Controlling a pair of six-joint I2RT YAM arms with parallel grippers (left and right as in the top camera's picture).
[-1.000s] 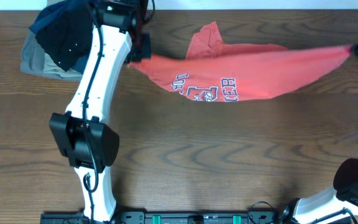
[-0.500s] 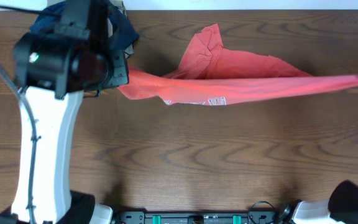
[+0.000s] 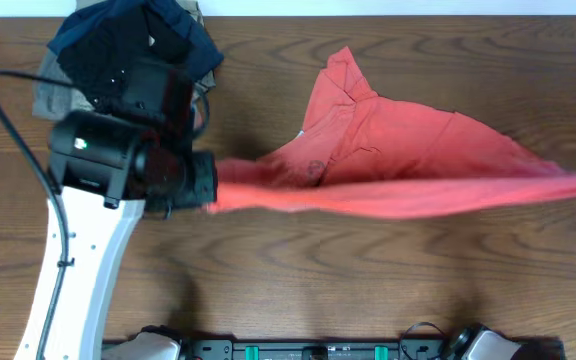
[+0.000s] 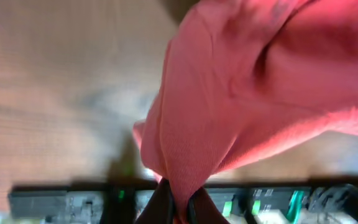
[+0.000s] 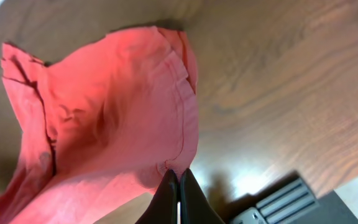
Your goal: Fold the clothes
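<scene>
The overhead camera looked straight down from high above the table [image 3: 368, 290] and took in nearly its whole width. The left wrist camera sat very close to the red T-shirt [image 4: 247, 93], facing along the left gripper [image 4: 179, 204] toward the black rail [image 4: 61, 200] at the table edge. The right wrist camera looked past the right gripper [image 5: 178, 190] from a little farther back. All three views shared this T-shirt.

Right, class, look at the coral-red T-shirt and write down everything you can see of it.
The coral-red T-shirt looks like soft cotton. It is stretched across the wooden table between both arms, its near edge pulled into a taut band, the rest fanning out behind with a sleeve pointing away. A small dark logo shows near the middle. The left gripper pinches one end; the right gripper pinches a hemmed corner at the other.
</scene>
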